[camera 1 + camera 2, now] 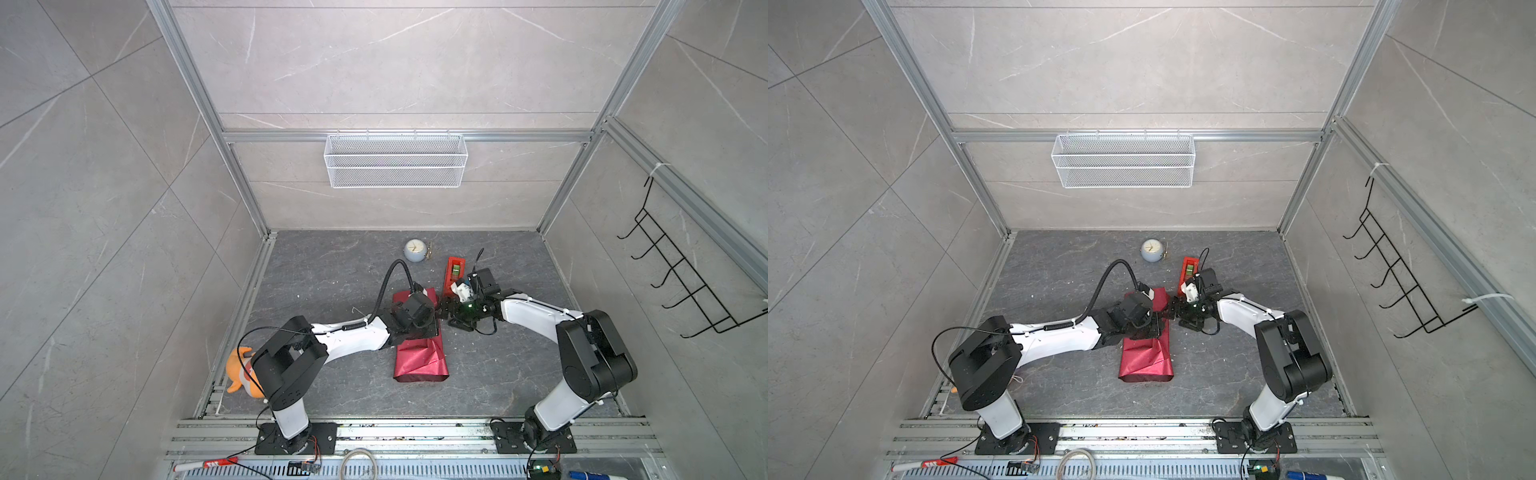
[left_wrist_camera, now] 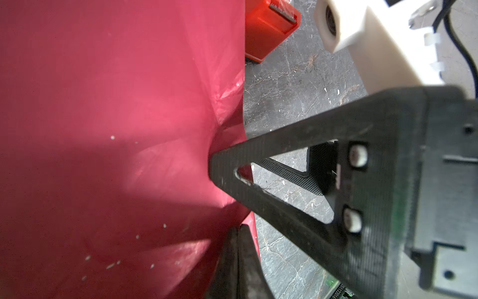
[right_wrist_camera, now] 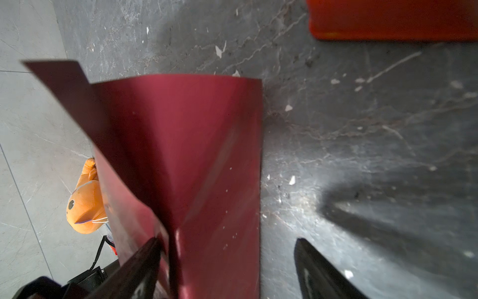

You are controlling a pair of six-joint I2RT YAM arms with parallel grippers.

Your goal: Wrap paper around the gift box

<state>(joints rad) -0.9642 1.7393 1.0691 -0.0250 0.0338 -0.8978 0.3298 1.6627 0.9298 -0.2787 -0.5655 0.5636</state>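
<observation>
Pressing at the sheet's edge, the left hand (image 2: 236, 233) has its fingers fully together, tips on the large creased wrapping paper (image 1: 419, 361), maroon on one side and shiny red on the other. Can't tell if a fold is pinched between them or just pinned down. The right hand (image 3: 226, 240) is spread wide and holds nothing: one finger touches a raised fold of the paper, the other sits off the sheet over the dark grey marbled worktop (image 1: 332, 270). The paper lies mid-worktop, lapped over into a loose flat tube. The flat navy-blue gift box (image 1: 432, 330) is mostly hidden inside; a dark flat corner by the left hand looks like it, not sure. A red plastic tape dispenser with a green roll (image 1: 454, 272) stands just beside the right hand, untouched. Step as I read it: holding the overlapped seam closed, ends not yet folded. The next move probably calls for the right hand to get tape while the left pins the seam without slack.
</observation>
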